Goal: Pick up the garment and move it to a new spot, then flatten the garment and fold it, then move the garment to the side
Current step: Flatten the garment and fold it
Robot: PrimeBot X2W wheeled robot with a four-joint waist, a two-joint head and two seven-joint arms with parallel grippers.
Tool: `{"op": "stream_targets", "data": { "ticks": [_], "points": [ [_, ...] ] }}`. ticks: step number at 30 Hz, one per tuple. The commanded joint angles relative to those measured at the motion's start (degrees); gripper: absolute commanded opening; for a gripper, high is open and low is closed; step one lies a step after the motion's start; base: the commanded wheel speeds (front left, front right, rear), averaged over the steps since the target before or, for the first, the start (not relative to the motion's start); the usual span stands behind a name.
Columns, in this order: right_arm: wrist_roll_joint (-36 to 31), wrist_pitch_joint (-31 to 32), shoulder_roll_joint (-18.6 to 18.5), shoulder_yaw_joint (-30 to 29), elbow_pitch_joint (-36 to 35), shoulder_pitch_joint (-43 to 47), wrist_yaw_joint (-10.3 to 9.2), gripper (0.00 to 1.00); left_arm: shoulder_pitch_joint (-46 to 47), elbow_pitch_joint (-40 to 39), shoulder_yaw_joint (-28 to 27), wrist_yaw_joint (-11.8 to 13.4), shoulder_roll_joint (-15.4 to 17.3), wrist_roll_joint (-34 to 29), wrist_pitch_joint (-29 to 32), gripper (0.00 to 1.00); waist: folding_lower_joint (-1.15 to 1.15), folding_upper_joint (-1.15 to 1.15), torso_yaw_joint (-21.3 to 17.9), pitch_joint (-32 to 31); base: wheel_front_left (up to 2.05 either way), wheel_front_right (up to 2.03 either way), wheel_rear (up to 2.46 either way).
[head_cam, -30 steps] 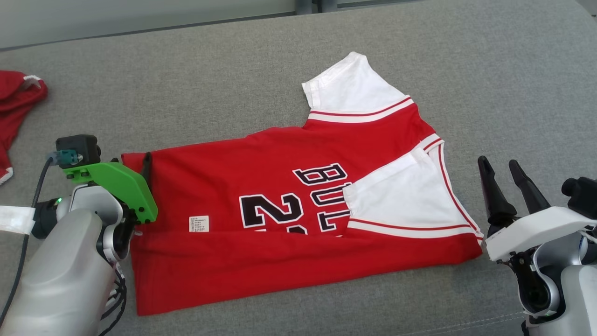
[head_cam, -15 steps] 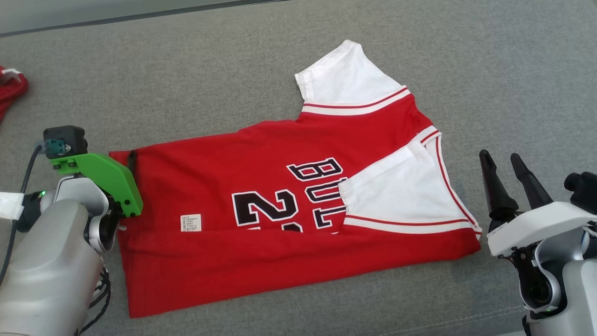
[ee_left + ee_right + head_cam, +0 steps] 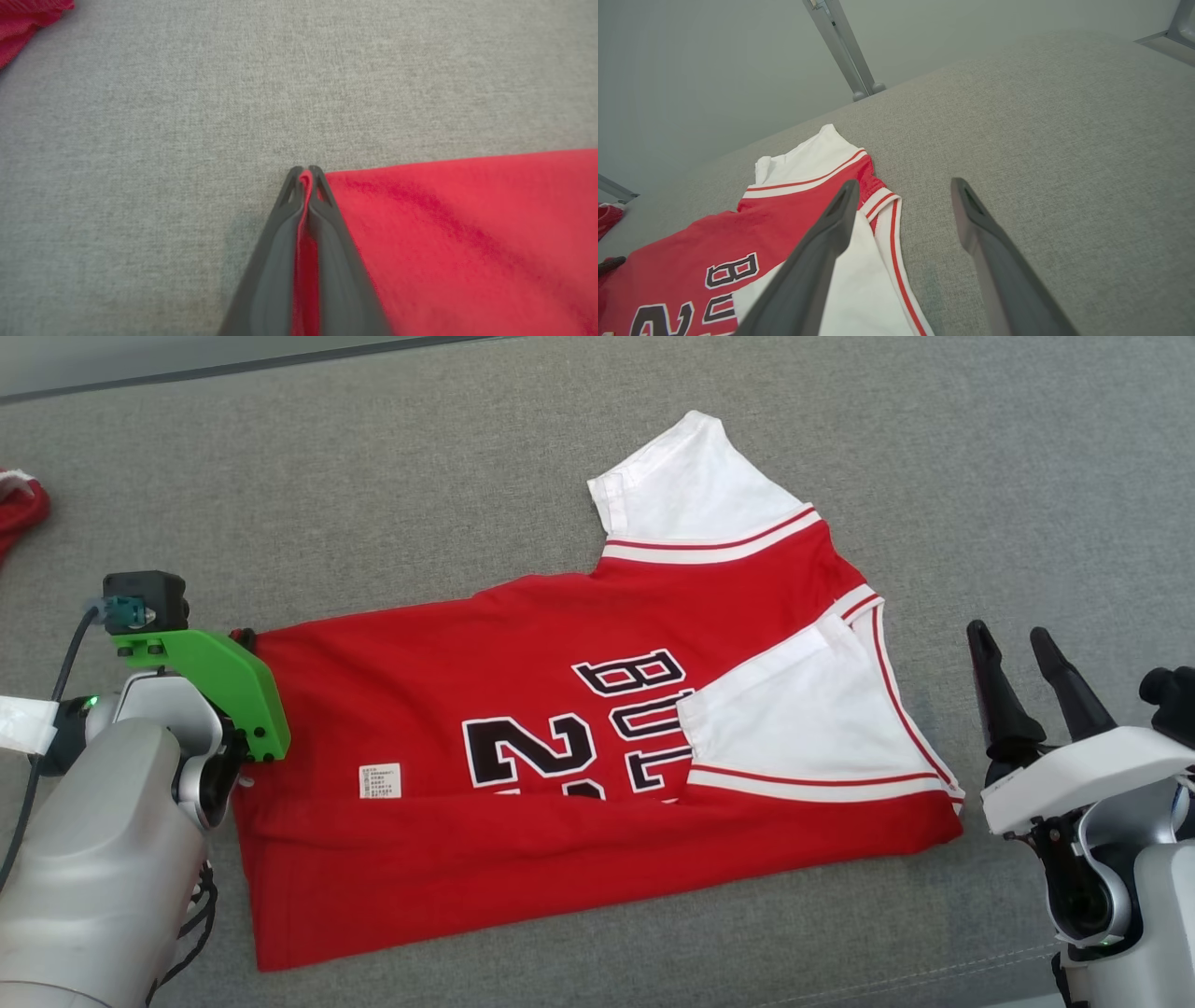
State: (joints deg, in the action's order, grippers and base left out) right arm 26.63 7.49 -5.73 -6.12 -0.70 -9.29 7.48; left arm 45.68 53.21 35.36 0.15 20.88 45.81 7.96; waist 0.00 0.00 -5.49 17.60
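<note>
The garment (image 3: 523, 709) is a red jersey with white sleeves and dark lettering, lying partly folded on the grey cushion (image 3: 373, 476). My left gripper (image 3: 245, 637) sits at its far left corner, mostly hidden behind the green wrist mount. In the left wrist view the left gripper (image 3: 304, 171) is shut on a pinch of the garment's (image 3: 467, 242) red edge. My right gripper (image 3: 1008, 639) hovers open just right of the jersey's sleeve end. In the right wrist view its fingers (image 3: 831, 233) spread wide above the garment's (image 3: 808, 177) white sleeve and the bare cushion.
Another red cloth (image 3: 19, 504) lies at the far left edge of the cushion, also seen as a red cloth (image 3: 28, 18) in the left wrist view. A metal frame leg (image 3: 840, 46) stands beyond the cushion's back edge.
The left gripper has shut on the jersey's far left corner; its dark finger, earlier seen lying on the cloth, is now tucked behind the green mount. The camera shifted slightly. The right gripper stays open.
</note>
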Motion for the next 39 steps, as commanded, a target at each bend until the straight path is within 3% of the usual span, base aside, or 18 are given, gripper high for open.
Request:
{"op": "stream_targets", "data": {
  "ticks": [1, 9, 15, 28, 39],
  "points": [
    [-0.18, -0.04, -0.29, -0.21, -0.50, -0.89, 0.02, 1.00, 0.62, -0.02, 0.38, -0.32, 0.02, -0.72, -0.54, 0.00, 0.00, 0.00, 0.27, -0.21, 0.00, 0.00, 0.00],
    [-4.85, 3.52, -2.95, 0.41, 0.07, -6.67, 0.02, 1.00, -1.04, -4.13, 1.10, -2.19, -0.67, -1.39, -5.24, 0.00, 0.00, 0.00, 2.75, -1.50, 0.00, 0.00, 0.00],
    [-8.31, 8.64, -6.10, 3.00, 3.91, -15.68, 0.02, 1.00, -2.84, -10.19, 1.39, -1.06, -1.13, -1.74, -8.26, 0.00, 0.00, 0.00, 6.07, -0.88, 0.00, 0.00, 0.00],
    [-11.73, 16.33, -8.24, 4.06, 26.36, -38.68, 0.01, 1.00, -1.46, -20.89, 2.17, 1.40, -4.01, -2.08, -9.38, 0.00, 0.00, 0.00, 15.07, 6.74, 0.00, 0.00, 0.00],
    [-16.44, 17.02, -8.59, 3.10, 41.79, -48.90, 0.01, 1.00, 1.17, -22.13, 2.89, 1.15, -7.62, -2.14, -11.11, 0.00, 0.00, 0.00, 19.87, 10.90, 0.00, 0.00, 0.00]
  ]
}}
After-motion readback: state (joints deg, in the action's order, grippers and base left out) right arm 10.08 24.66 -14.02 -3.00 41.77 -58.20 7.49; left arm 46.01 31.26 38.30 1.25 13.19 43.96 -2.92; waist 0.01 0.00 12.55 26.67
